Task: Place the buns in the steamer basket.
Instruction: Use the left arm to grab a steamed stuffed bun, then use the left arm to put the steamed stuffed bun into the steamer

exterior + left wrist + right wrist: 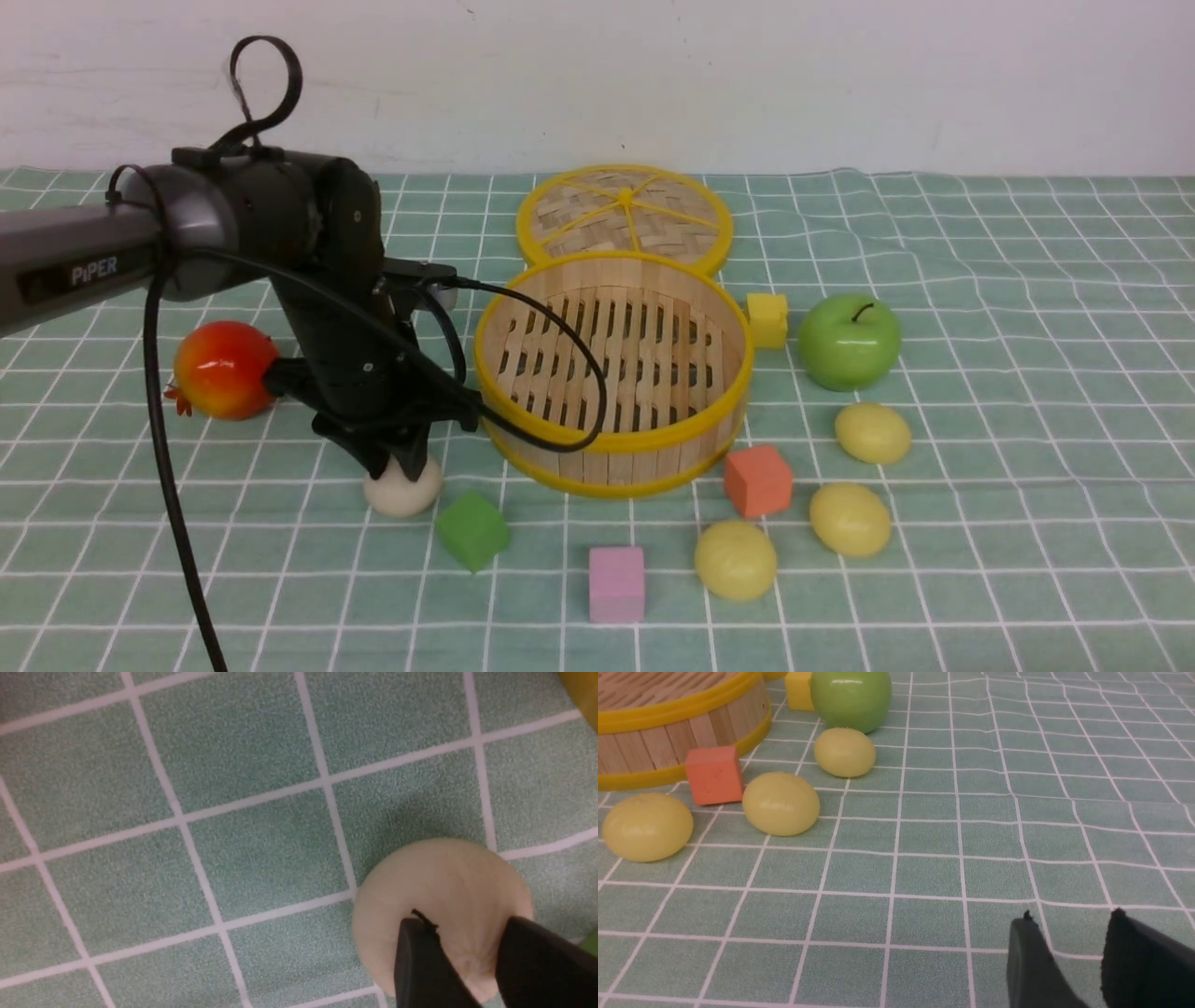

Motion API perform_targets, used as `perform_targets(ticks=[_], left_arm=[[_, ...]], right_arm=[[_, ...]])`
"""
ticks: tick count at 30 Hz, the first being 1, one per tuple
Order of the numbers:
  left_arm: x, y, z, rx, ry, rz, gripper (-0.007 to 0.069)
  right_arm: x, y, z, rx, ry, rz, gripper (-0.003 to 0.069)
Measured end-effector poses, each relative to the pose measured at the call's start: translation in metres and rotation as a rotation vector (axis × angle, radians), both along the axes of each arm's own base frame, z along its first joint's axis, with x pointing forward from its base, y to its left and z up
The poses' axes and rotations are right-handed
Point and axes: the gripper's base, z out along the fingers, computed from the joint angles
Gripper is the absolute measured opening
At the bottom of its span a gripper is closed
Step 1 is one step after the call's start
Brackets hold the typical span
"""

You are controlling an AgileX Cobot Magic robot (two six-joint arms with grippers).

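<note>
Step in hand: first pick. No bun lies in the steamer basket point(635, 462); its slatted floor is bare.

Left gripper point(465, 926) is poised straight over the off-white bun point(403, 493), jaws apart, tips at its crown, not yet clamped. The bun sits on the cloth at 8 o'clock of the basket, near the wall but clear of it.

Next, as I judge it: close, lift over the rim. The bun is smooth, rounded and matte, so it may slip.

Pale yellow buns point(736, 560) point(850, 520) point(873, 433) lie at 4 to 5 o'clock.

Right gripper point(1071, 917): jaws apart, empty, low over cloth.
</note>
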Motion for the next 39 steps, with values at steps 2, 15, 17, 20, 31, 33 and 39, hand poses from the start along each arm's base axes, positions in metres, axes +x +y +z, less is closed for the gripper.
perform_targets(ticks=[2,15,17,20,31,33,39], left_arm=[[0.000,0.000,0.000,0.003,0.001,-0.001,0.0212],[-0.006,0.002,0.025,0.002,-0.040,-0.007,-0.0013],[-0.011,0.000,0.039,-0.009,-0.070,-0.015,-0.0013],[-0.024,-0.018,0.090,-0.057,-0.199,-0.065,-0.0013],[0.018,-0.085,0.100,-0.129,-0.375,-0.172,-0.0013],[0.036,-0.088,0.082,-0.107,-0.382,-0.171,-0.0008],[0.064,-0.096,0.037,-0.063,-0.333,-0.172,0.0090]], right_arm=[[0.000,0.000,0.000,0.000,0.000,0.000,0.0240],[0.000,0.000,0.000,0.000,0.000,0.000,0.0240],[0.000,0.000,0.000,0.000,0.000,0.000,0.0240],[0.000,0.000,0.000,0.000,0.000,0.000,0.0240],[0.000,0.000,0.000,0.000,0.000,0.000,0.0240],[0.000,0.000,0.000,0.000,0.000,0.000,0.0240],[0.000,0.000,0.000,0.000,0.000,0.000,0.0240]])
